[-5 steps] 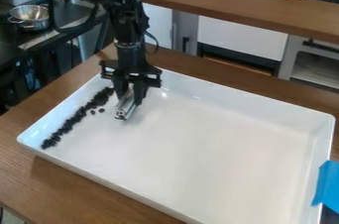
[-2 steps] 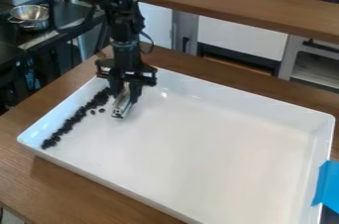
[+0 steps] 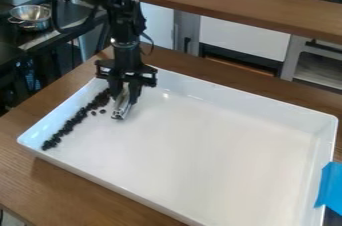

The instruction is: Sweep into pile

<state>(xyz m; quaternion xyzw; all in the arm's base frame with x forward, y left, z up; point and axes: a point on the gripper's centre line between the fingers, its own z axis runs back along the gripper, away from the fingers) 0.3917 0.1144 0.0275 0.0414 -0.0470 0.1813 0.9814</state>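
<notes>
- I have my gripper (image 3: 125, 98) hanging down over the far left part of the white tray (image 3: 200, 145), as the camera sees it.
- My fingers (image 3: 135, 90) are closed on a silver metal bar (image 3: 120, 112), one on either side of it; its free end points down toward the near side of the tray. I can't tell from here whether that end touches the tray floor.
- The small dark pieces (image 3: 81, 114) I'm working with lie in a long, slanting band inside the tray, along its left wall. The band is thicker at the far end, close beside my fingers, and thins toward the near left corner.
- Two loose pieces (image 3: 93, 113) sit just beside the band, on the side toward the middle of the tray.
- The tray rests on a brown wooden surface (image 3: 20, 167), with blue tape (image 3: 330, 187) on its right rim.
- Behind the tray I see a long wooden ledge (image 3: 234, 1), and at upper left a metal bowl (image 3: 30, 15) on a dark table (image 3: 52, 36).
</notes>
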